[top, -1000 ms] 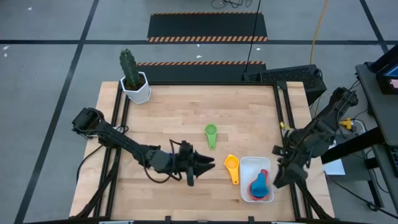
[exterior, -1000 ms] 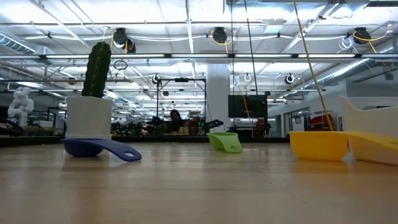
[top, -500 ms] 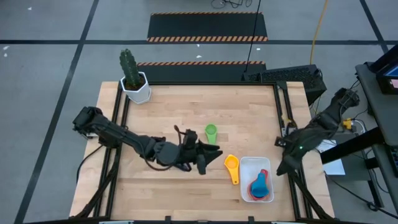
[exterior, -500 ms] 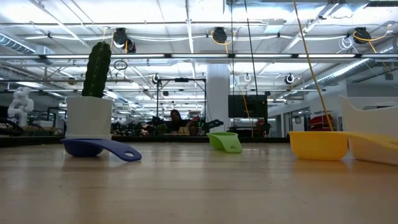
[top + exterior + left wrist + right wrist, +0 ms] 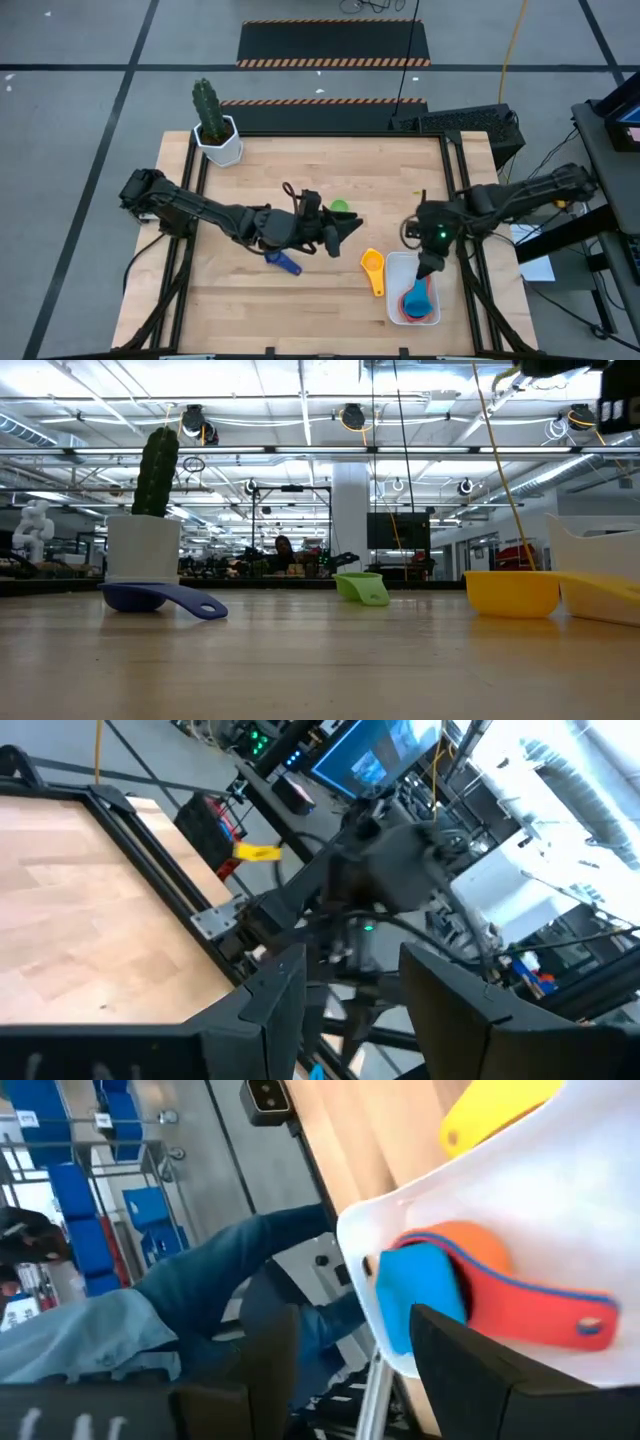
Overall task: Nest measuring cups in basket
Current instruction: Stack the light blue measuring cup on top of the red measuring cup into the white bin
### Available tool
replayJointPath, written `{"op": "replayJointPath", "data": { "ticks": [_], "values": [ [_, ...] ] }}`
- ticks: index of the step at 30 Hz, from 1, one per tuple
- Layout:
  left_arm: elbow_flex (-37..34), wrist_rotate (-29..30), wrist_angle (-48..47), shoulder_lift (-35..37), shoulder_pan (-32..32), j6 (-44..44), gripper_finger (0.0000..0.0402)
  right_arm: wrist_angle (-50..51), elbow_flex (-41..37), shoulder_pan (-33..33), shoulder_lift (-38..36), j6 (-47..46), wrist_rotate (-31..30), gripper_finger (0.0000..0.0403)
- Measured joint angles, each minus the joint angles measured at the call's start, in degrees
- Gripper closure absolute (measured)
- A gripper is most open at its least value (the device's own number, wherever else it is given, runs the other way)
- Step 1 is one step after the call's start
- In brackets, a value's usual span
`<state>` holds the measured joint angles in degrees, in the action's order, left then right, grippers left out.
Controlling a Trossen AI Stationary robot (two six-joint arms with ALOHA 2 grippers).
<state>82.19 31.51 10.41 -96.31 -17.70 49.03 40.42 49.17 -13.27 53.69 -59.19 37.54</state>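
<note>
From above, the left gripper (image 5: pixel 345 231) hovered mid-table with its fingers spread and empty, half hiding the green cup (image 5: pixel 340 207); a dark blue cup (image 5: pixel 283 262) lay just beside that arm. The yellow cup (image 5: pixel 373 266) sat beside the white basket (image 5: pixel 396 268), which held the red, orange and blue cups (image 5: pixel 417 298). The right gripper (image 5: pixel 428 264) hung over the basket. Its wrist view showed its fingers (image 5: pixel 470 1370) parted, holding nothing.

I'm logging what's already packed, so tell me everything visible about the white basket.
The basket is a small, shallow, white rectangular tray of glossy plastic with rounded corners, lying flat near the table's front right corner. Inside sit nested measuring cups: light blue over red and orange, handles pointing toward the table's back edge. The yellow cup lies just outside its left wall. The right gripper hovers over its far end, fingers apart, touching nothing visible.
</note>
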Motion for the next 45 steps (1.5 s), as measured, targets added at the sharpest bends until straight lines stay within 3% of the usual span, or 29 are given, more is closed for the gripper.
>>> {"op": "replayJointPath", "data": {
  "ticks": [7, 13, 20, 31, 45],
  "values": [
    [0.00, 0.00, 1.16, 0.00, -0.06, 0.67, 0.0238, 7.79, 0.00, 4.39, 4.66, 16.03, 6.46, 0.0220],
    [0.00, 0.03, 1.85, 0.00, 0.38, 0.80, 0.0238, 5.98, 0.00, 3.24, 10.06, 22.43, 8.10, 0.0220],
    [0.00, 0.04, 2.10, -0.02, 0.70, 0.98, 0.0238, 4.39, 0.00, 1.63, 12.52, 25.46, 8.92, 0.0246],
    [0.00, 0.05, 2.24, -0.04, 1.19, 0.87, 0.0238, 1.82, 0.00, 0.81, 12.49, 27.35, 7.76, 0.0394],
    [-0.02, 0.07, 2.58, -0.04, 1.19, 1.08, 0.0238, 0.47, 0.02, 2.94, 5.64, 20.32, 15.30, 0.0401]
  ]
}}
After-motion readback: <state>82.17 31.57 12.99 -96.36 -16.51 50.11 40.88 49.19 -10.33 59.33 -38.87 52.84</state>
